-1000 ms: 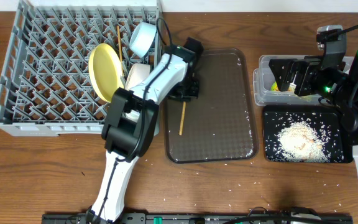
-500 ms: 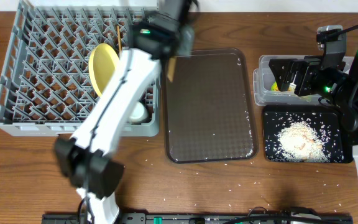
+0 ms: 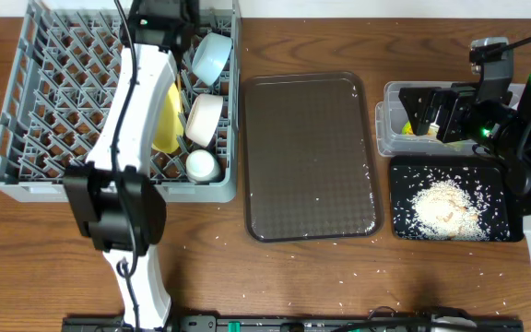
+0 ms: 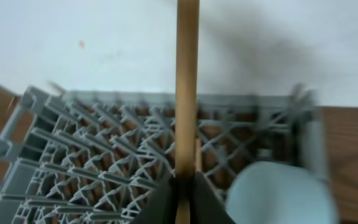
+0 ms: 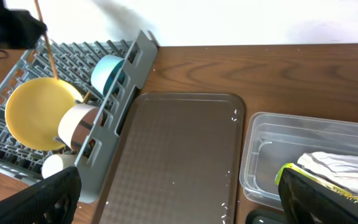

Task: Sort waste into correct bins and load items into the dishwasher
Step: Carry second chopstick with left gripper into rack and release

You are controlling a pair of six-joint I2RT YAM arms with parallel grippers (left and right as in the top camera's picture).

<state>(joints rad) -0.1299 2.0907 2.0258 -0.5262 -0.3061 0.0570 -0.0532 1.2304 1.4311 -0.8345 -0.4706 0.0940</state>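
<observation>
My left gripper (image 3: 161,17) is over the far edge of the grey dish rack (image 3: 53,111). It is shut on a wooden chopstick (image 4: 187,93), which stands upright in the left wrist view. The right wrist view shows the same chopstick (image 5: 45,43) above the rack. In the rack are the yellow plate (image 3: 166,134), light blue bowl (image 3: 212,55), white bowl (image 3: 204,120) and small cup (image 3: 201,166). My right gripper (image 5: 185,199) is open and empty by the clear tub (image 3: 393,97). The tub holds the white wrapper (image 5: 340,163) and the packet (image 5: 319,180). Rice (image 3: 445,203) lies in the black tray (image 3: 404,175).
The dark brown serving tray (image 3: 312,157) lies between the rack and the bins, with only a few rice grains on it. My left arm crosses over the rack's right side.
My left gripper lifted the chopstick off the brown tray and swung it left and back, over the dish rack's far edge. The right arm has not moved.
</observation>
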